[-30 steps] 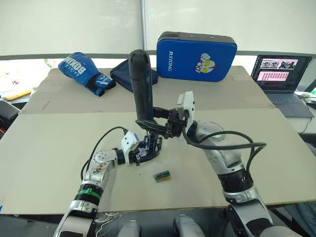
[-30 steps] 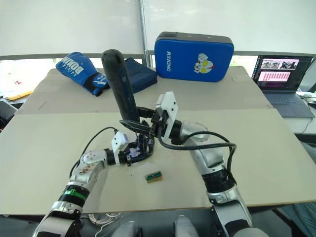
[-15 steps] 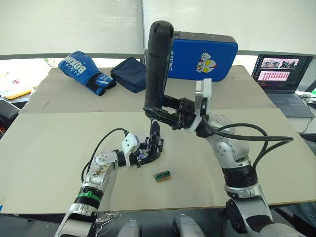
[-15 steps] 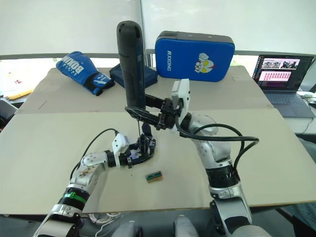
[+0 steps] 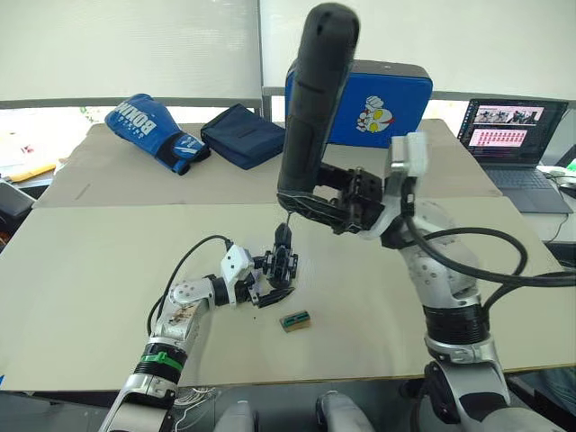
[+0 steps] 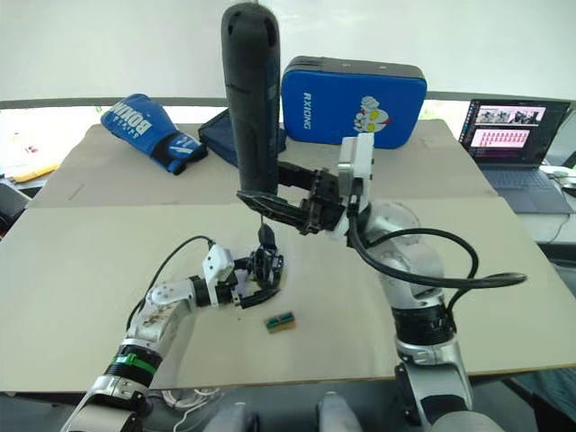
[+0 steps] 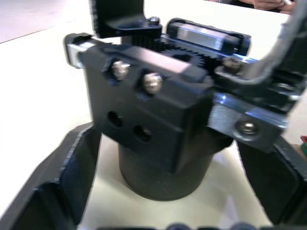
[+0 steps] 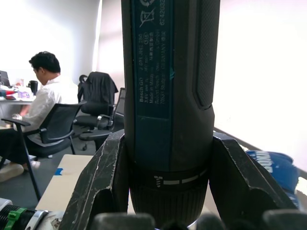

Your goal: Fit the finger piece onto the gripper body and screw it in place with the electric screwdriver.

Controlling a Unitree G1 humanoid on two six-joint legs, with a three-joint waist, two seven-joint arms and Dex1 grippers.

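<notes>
The gripper body [image 5: 282, 263] stands upright on the table, and my left gripper [image 5: 270, 290] is open around its round base. In the left wrist view the gripper body [image 7: 153, 129] shows silver screws and two empty holes, with a finger [image 7: 57, 187] on each side. A pointed black finger rises from its top; I cannot tell the finger piece apart from it. My right gripper [image 5: 310, 202] is shut on the lower end of the electric screwdriver [image 5: 313, 108], held upright and leaning right. Its thin bit hangs just above the body's top. The screwdriver [image 8: 168, 96] sits between the right fingers [image 8: 103, 187].
A small green-and-tan block [image 5: 295, 319] lies just in front of the body. At the back are a blue boxing glove [image 5: 153, 126], a navy pouch [image 5: 243, 135], a blue pad [image 5: 387, 99] and a laptop [image 5: 508, 135]. A person [image 8: 45, 96] sits at a desk.
My right arm has lifted the screwdriver up and to the right, raising its bit off the body. The gripper body has stayed upright while my left fingers opened around it.
</notes>
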